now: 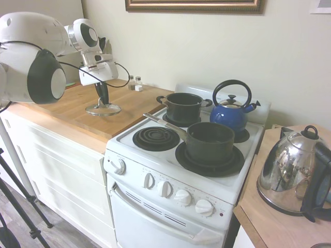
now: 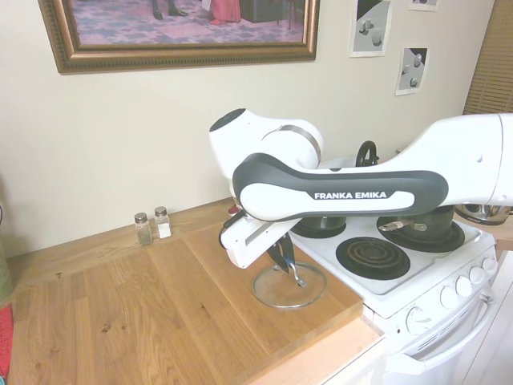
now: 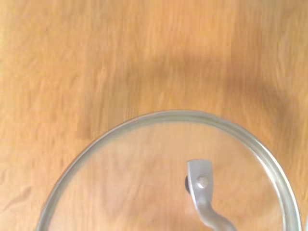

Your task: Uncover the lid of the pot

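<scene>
The lid, clear glass with a metal rim, is held just above the wooden counter left of the stove. My gripper points straight down onto its centre, and its dark fingers look shut on the small handle. From the other side the lid hangs near the counter's edge under the gripper. The wrist view shows the lid's rim and its metal handle strap over wood. The pot, a dark saucepan with a long metal handle, stands uncovered on the front right burner. My arm partly hides the pot.
A dark two-handled pot and a blue kettle occupy the back burners. The front left coil is bare. A steel electric kettle stands on the right counter. Salt and pepper shakers stand by the wall.
</scene>
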`<state>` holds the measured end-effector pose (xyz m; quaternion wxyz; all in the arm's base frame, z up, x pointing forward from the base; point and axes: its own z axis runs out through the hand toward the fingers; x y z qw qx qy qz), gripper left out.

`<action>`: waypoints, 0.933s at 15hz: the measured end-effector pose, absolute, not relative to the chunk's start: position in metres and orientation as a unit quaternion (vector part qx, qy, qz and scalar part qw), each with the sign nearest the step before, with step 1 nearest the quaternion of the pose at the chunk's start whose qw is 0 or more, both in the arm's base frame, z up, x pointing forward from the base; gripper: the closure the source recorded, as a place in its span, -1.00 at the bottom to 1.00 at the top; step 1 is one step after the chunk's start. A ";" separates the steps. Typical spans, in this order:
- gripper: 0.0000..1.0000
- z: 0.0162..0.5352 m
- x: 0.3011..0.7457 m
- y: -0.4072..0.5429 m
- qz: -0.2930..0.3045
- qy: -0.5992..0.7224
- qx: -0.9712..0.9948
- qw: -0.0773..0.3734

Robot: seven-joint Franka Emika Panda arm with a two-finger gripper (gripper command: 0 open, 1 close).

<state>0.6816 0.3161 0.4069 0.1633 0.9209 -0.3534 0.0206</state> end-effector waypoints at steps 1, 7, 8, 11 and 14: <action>1.00 0.407 0.684 0.314 0.015 -0.351 0.922 0.163; 1.00 0.381 0.697 0.300 -0.015 -0.350 0.924 0.155; 1.00 0.381 0.697 0.299 -0.017 -0.350 0.923 0.156; 1.00 0.373 0.696 0.300 -0.024 -0.350 0.923 0.159; 1.00 0.369 0.699 0.296 -0.028 -0.351 0.923 0.157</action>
